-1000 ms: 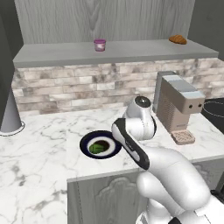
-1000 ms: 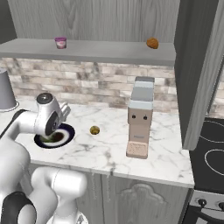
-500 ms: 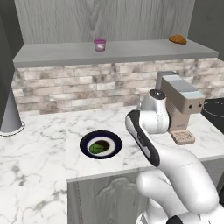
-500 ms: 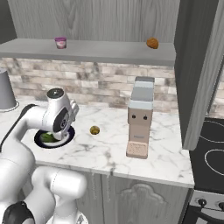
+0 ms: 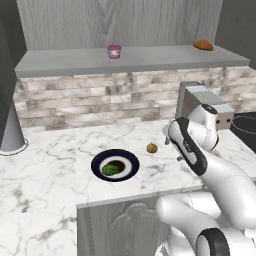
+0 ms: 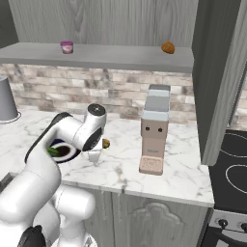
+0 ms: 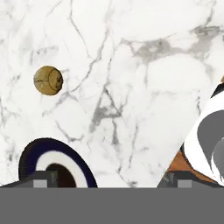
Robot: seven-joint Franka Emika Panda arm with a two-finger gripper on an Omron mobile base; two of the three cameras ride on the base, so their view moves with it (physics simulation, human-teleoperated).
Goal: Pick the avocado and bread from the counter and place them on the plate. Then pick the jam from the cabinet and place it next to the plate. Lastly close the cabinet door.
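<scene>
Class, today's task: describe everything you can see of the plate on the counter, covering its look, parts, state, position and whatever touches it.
The plate is round, with a dark navy rim, a white ring and a dark brown centre, and looks like glazed ceramic. It lies flat and whole on the white marble counter, near the front edge. The dark green avocado rests inside it, left of centre. The small yellowish-brown bread sits on the marble to its right, apart from the rim.

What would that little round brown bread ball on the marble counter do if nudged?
The small round yellowish-brown bread ball would probably roll, since it sits free on the smooth white marble counter. It looks light for its size, so a sideways touch from the open end effector might send it off.
</scene>
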